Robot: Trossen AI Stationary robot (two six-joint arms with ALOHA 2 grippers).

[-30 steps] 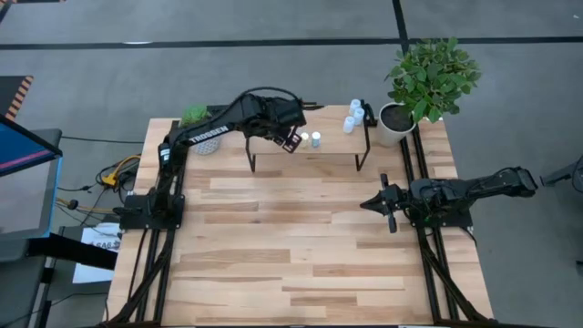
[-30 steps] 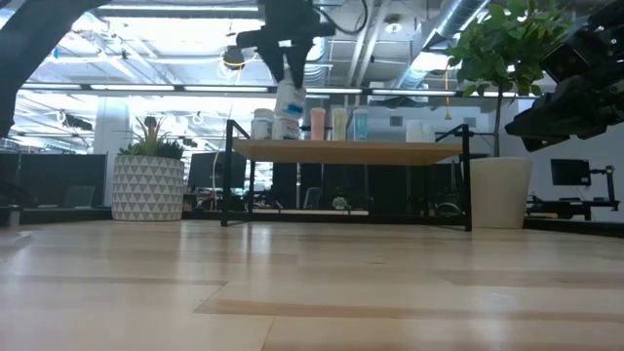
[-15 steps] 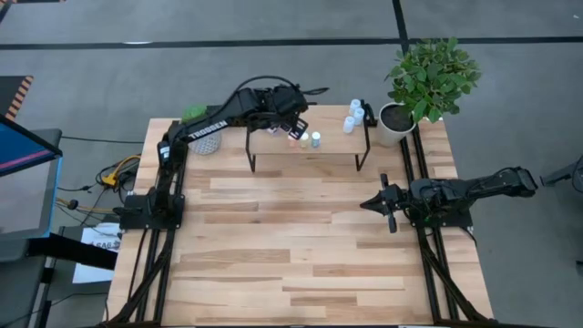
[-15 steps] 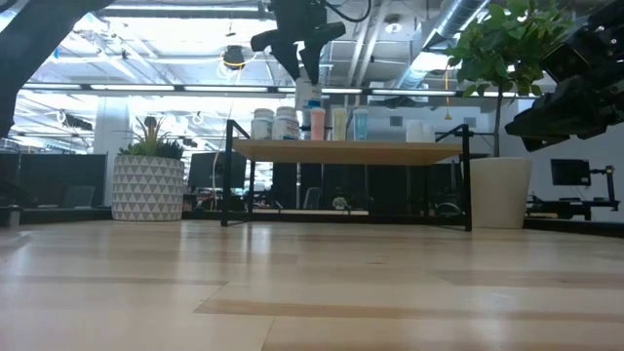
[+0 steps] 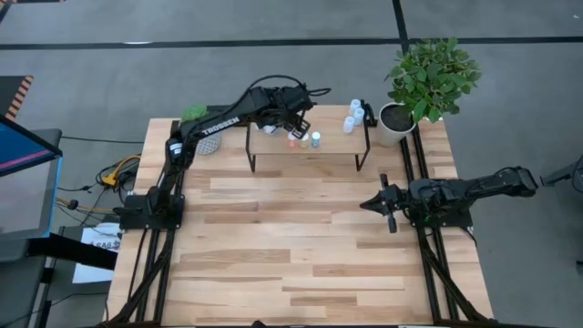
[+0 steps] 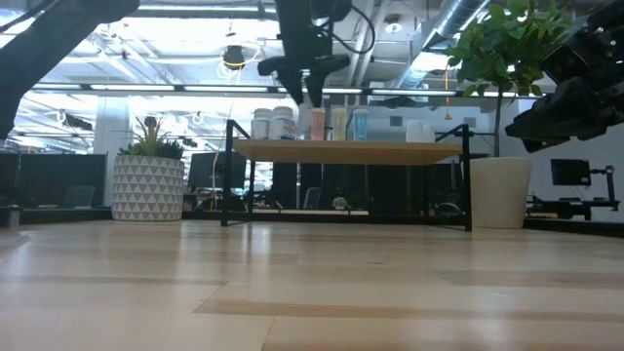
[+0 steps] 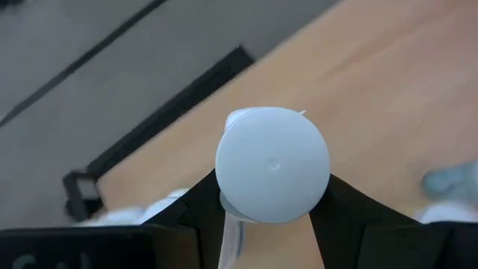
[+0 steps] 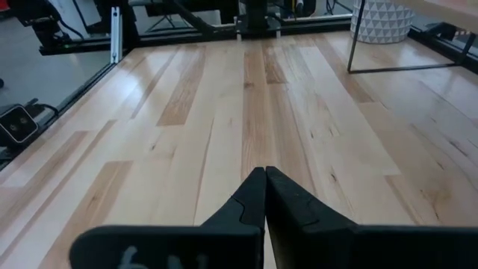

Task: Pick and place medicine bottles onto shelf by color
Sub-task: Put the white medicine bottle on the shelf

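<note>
Above the light-wood shelf (image 5: 310,150), the left gripper (image 7: 272,217) clamps a round white-capped bottle (image 7: 272,164).

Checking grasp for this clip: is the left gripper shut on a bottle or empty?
Shut on a white bottle: in the left wrist view the left gripper has a finger on each side of it, above the shelf.
</note>
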